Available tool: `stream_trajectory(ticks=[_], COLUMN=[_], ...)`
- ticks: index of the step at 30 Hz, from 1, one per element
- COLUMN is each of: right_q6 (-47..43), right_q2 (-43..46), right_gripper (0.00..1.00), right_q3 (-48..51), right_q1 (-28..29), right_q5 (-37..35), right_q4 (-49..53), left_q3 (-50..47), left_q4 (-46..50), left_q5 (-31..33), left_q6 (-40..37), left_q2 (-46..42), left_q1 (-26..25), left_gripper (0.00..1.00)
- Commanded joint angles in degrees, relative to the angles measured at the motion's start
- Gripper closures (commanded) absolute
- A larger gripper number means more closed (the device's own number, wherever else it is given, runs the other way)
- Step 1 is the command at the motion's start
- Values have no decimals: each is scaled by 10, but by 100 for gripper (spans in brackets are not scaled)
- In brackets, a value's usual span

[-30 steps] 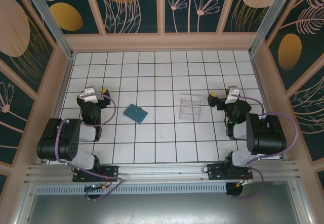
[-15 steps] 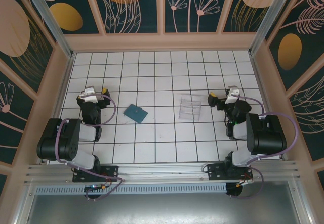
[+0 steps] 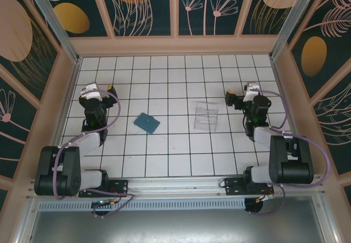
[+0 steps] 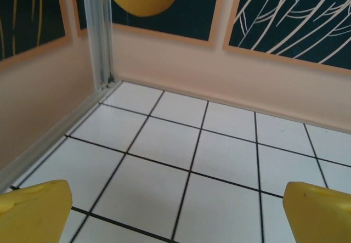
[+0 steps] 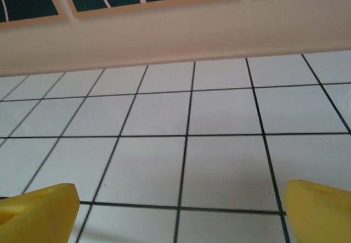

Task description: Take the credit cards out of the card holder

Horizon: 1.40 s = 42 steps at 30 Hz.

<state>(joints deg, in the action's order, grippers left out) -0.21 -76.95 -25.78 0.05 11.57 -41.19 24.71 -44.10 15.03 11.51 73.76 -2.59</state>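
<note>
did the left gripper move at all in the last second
Yes. In the top view the left gripper has shifted a little farther from the arm bases, away from the small flat teal-blue wallet, which stayed on its tile.

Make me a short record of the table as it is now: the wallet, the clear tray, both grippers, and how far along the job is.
wallet: teal, looks folded shut, flat on the tiles, left of centre
clear tray: right of the wallet, apart from it
left gripper: open, holding nothing, facing the far left corner
right gripper: open, holding nothing, over bare tiles
progress: wallet untouched, not yet opened
</note>
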Motion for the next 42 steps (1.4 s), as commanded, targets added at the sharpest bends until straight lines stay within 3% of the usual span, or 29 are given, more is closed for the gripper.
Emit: stream_trajectory(ticks=[1, 7, 14, 16, 22, 26, 42], right_q6=[37, 122, 173, 174, 182, 181, 172], right_q2=[36, 66, 60, 55, 2, -45, -153], right_gripper=[6, 10, 32, 34, 53, 61, 75], right_q3=[-51, -118, -164, -171, -215, -253, -307], right_q1=[28, 82, 118, 123, 129, 142, 164], right_q5=[-23, -32, -30, -34, -56, -93, -76], right_q4=[190, 390, 537, 560, 603, 623, 616], left_q3=[42, 150, 181, 185, 199, 202, 201], left_q4=[147, 330, 404, 427, 489, 499, 495], left_q5=[-10, -99, -187, -199, -211, -202, -200], left_q6=[67, 120, 154, 151, 134, 132, 143], left_q2=[-21, 15, 21, 19, 18, 9, 11], left_q1=[-14, -63, -98, -105, -115, -116, -116], left_gripper=[1, 2, 4, 4, 4, 4, 4])
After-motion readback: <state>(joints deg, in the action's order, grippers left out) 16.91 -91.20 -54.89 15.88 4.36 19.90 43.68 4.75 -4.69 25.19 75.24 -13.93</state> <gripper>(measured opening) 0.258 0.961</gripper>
